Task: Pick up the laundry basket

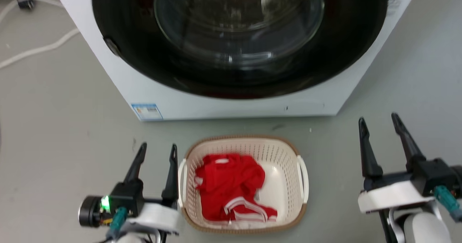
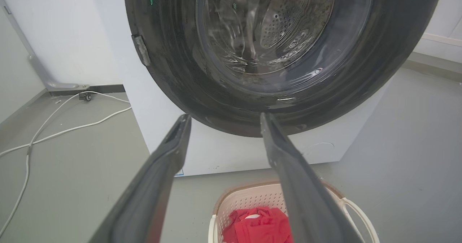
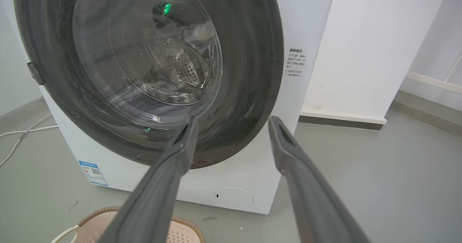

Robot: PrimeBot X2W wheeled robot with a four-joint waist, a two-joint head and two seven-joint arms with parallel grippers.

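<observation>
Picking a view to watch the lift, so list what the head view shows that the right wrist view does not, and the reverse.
Head view's extras: the red garment in the basket, and the left gripper, open, beside it. Right wrist view's extras: a white pillar right of the washer. Shared: washer, basket rim, blue sticker, white cable, and the right gripper, open.

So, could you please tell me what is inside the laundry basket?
A crumpled red garment with white stripes lies in the laundry basket; anything beneath it is hidden.
</observation>
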